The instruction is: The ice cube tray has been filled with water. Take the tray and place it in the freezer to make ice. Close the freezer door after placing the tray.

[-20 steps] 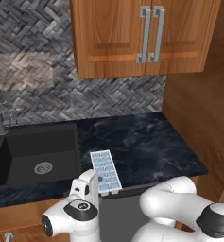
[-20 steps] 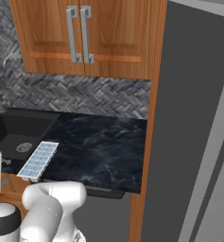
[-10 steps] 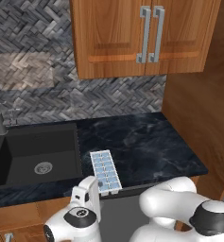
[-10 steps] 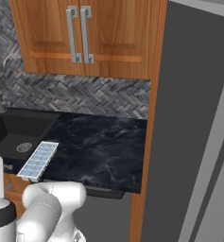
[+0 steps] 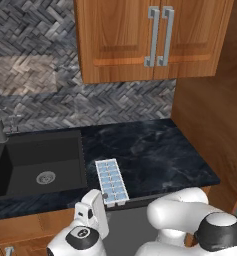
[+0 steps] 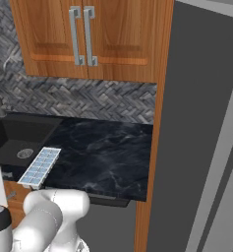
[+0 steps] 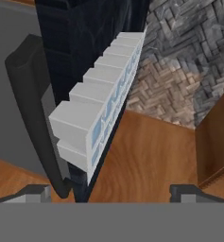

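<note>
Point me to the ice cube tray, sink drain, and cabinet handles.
ice cube tray (image 5: 111, 181), left base view, middle cells
sink drain (image 5: 45, 177), left base view, centre of the strainer
cabinet handles (image 5: 154, 36), left base view, left bar, mid-length

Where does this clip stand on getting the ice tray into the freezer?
Done: nothing visible; the ice cube tray sits filled with water on the front edge of the dark counter, beside the sink.
In hand: the open gripper faces the tray's near end from counter-edge height, apart from it and holding nothing.
Left: grasp the tray, carry it to the freezer, set it inside, close the door.
</note>
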{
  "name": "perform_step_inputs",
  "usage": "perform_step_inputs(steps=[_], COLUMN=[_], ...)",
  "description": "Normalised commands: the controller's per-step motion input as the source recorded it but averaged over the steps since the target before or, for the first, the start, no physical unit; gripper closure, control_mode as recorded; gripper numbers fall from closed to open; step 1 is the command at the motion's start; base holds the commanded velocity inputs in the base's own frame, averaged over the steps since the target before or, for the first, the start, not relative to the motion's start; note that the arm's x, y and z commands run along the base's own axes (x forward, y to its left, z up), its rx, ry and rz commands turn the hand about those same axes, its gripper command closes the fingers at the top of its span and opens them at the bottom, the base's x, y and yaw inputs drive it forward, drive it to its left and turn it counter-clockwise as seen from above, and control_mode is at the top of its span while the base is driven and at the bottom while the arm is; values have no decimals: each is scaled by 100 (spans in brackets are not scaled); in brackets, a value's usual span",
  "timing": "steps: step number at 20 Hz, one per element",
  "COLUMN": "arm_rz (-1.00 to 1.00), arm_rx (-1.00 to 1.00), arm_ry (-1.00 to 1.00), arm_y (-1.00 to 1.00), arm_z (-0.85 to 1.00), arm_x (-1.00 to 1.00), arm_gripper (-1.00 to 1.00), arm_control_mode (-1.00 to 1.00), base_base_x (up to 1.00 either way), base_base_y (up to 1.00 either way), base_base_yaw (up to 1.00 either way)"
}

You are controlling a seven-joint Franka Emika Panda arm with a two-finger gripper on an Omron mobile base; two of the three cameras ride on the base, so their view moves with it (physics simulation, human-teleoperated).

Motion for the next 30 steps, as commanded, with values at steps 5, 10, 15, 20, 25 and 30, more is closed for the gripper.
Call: perform_step_inputs(steps=[5,10,15,20,25,30], arm_rz=[0,0,0,1,5,9], arm_rx=[-1,0,0,1,7,10], arm_ry=[-6,-8,-7,-4,0,0], arm_y=[0,0,0,-2,-8,-14], arm_z=[0,0,0,0,0,0], arm_x=[0,0,0,0,0,0], arm_gripper=[-100,-100,-100,-100,-100,-100], arm_control_mode=[-100,-100,-100,-100,-100,-100], base_base_x=[0,0,0,0,0,0], base_base_y=[0,0,0,0,0,0], base_base_yaw=[0,0,0,0,0,0])
